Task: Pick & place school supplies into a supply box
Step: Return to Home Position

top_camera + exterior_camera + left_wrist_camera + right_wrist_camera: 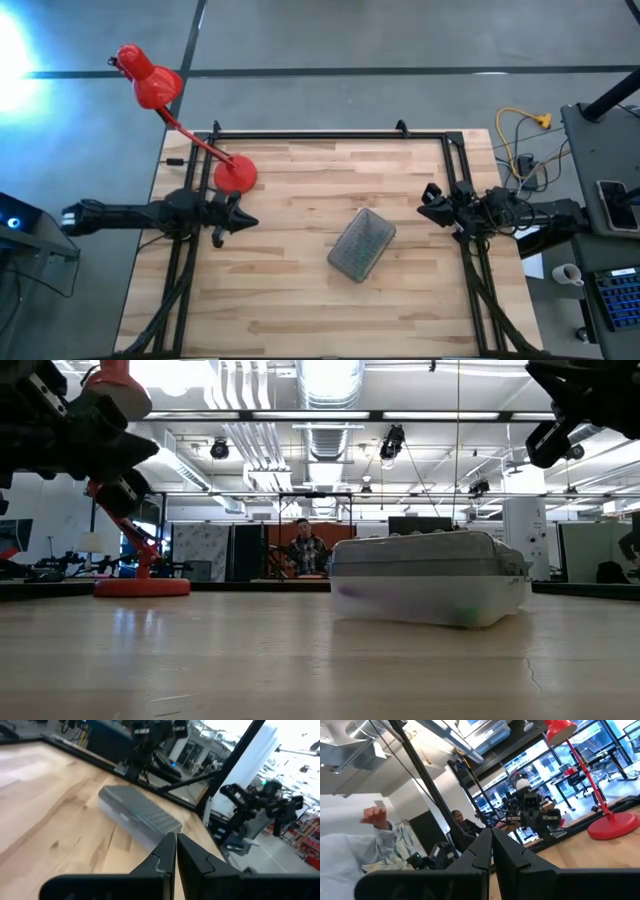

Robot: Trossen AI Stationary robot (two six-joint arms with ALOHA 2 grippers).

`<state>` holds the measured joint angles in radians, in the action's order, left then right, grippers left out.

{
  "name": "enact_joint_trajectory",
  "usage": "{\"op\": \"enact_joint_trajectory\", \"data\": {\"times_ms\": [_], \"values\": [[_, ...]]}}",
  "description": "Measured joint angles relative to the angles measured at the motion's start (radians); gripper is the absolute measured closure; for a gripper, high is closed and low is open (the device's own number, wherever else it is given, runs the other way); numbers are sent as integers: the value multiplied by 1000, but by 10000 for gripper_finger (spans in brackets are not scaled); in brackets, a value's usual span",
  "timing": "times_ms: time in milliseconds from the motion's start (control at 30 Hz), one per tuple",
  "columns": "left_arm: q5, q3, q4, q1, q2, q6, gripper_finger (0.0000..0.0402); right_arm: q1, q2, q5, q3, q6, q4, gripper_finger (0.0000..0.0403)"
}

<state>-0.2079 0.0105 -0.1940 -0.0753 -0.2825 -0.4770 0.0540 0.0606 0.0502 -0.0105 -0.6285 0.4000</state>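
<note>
Both jaws were closed and empty at opposite sides of the surface [290, 300]; the box [361, 245] lay lidded, so packing looked done.

Bright ceiling lights [325, 378] glow overhead, and glare whitens the floor [30, 60] corner.

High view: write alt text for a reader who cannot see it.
A closed grey-lidded plastic box lies at an angle near the middle of a wooden table, seen from above. The left gripper and right gripper sit at opposite sides, both apart from it, and a red desk lamp stands beside the left gripper.
</note>
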Motion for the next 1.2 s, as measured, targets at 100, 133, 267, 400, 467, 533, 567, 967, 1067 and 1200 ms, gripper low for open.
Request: {"op": "enact_joint_trajectory", "data": {"times_ms": [100, 133, 267, 400, 467, 533, 567, 967, 1067, 1200], "values": [[0, 0, 0, 0, -36, 0, 402, 0, 0, 0, 0, 0, 0, 394], [0, 0, 0, 0, -47, 0, 402, 0, 0, 0, 0, 0, 0, 394], [0, 0, 0, 0, -89, 0, 402, 0, 0, 0, 0, 0, 0, 394], [0, 0, 0, 0, -128, 0, 402, 0, 0, 0, 0, 0, 0, 394], [0, 0, 0, 0, -145, 0, 402, 0, 0, 0, 0, 0, 0, 394], [0, 0, 0, 0, -163, 0, 402, 0, 0, 0, 0, 0, 0, 394], [0, 0, 0, 0, -171, 0, 402, 0, 0, 0, 0, 0, 0, 394], [0, 0, 0, 0, -245, 0, 402, 0, 0, 0, 0, 0, 0, 394], [0, 0, 0, 0, -258, 0, 402, 0, 0, 0, 0, 0, 0, 394], [1, 1, -2, 0, -269, 0, 402, 0, 0, 0, 0, 0, 0, 394]]}}
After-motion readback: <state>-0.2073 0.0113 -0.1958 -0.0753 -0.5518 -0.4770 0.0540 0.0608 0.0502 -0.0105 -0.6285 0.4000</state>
